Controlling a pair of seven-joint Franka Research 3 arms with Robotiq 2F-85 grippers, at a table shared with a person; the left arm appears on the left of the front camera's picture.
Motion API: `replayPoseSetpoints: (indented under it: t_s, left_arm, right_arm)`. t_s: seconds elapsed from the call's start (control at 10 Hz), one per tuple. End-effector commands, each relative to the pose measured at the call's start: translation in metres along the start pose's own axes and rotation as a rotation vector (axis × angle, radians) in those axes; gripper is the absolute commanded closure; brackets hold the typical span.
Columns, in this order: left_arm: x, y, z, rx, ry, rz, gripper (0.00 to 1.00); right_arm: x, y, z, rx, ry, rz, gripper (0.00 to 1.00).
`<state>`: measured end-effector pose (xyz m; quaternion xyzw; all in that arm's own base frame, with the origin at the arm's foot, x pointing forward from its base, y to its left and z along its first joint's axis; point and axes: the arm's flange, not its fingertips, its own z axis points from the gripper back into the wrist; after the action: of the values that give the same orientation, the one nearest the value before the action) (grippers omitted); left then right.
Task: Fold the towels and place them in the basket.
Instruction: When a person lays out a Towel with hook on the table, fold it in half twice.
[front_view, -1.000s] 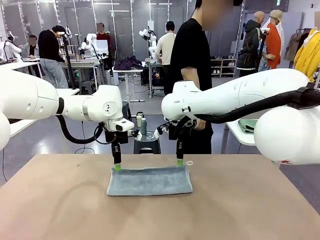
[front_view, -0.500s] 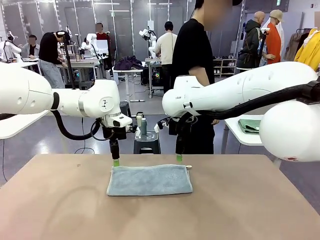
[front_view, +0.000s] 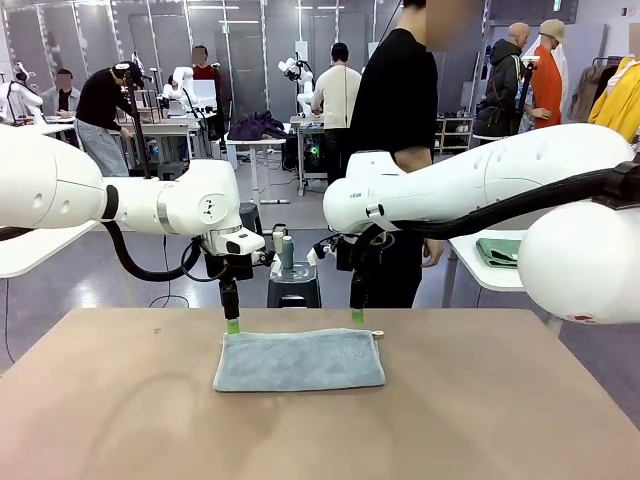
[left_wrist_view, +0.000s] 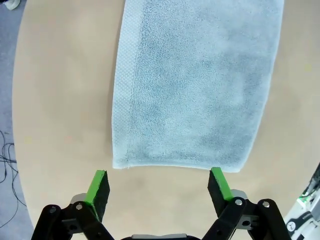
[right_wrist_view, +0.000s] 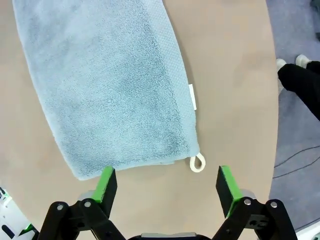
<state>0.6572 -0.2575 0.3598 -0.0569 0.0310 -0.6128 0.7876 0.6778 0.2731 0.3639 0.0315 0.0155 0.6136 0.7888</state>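
Towel (front_view: 299, 360) lies folded flat at centre of bench (front_view: 100, 400), left jaws above its 11 o'clock corner, right jaws above 1 o'clock, both wide open, empty; next fold likely wants both corners pinched level, carried evenly, edges matched.

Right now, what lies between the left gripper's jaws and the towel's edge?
Nothing: in the left wrist view, just a bare strip of table separates the open left gripper from the edge of the blue-grey towel.
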Motion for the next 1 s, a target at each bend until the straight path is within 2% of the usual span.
replayPoseSetpoints:
  t_s: [0.0, 0.1, 0.2, 0.3, 0.4, 0.7, 0.9]
  left_arm:
    - [0.001, 0.004, 0.0, 0.018, 0.003, 0.004, 0.0]
    - [0.0, 0.0, 0.0, 0.0, 0.0, 0.0, 0.0]
    - [-0.008, -0.013, 0.005, 0.043, 0.022, 0.102, 0.0]
    - [-0.03, -0.032, 0.014, 0.093, 0.01, 0.232, 0.0]
    - [-0.053, -0.052, 0.022, 0.069, -0.06, 0.289, 0.0]
    - [-0.142, -0.13, 0.049, 0.161, -0.231, 0.485, 0.0]
    - [-0.187, -0.174, 0.058, 0.211, -0.325, 0.513, 0.0]
  right_arm:
    - [-0.001, -0.003, 0.0, -0.013, -0.006, 0.018, 0.0]
    - [0.0, 0.0, 0.0, 0.0, 0.0, 0.0, 0.04]
    - [-0.003, 0.014, 0.006, -0.068, 0.082, -0.091, 0.0]
    - [-0.011, 0.037, 0.017, -0.069, 0.106, -0.21, 0.0]
    - [-0.018, 0.045, 0.021, -0.049, 0.068, -0.288, 0.0]
    - [-0.028, 0.068, 0.029, -0.101, -0.008, -0.726, 0.0]
    - [-0.034, 0.079, 0.023, -0.137, -0.023, -0.937, 0.0]
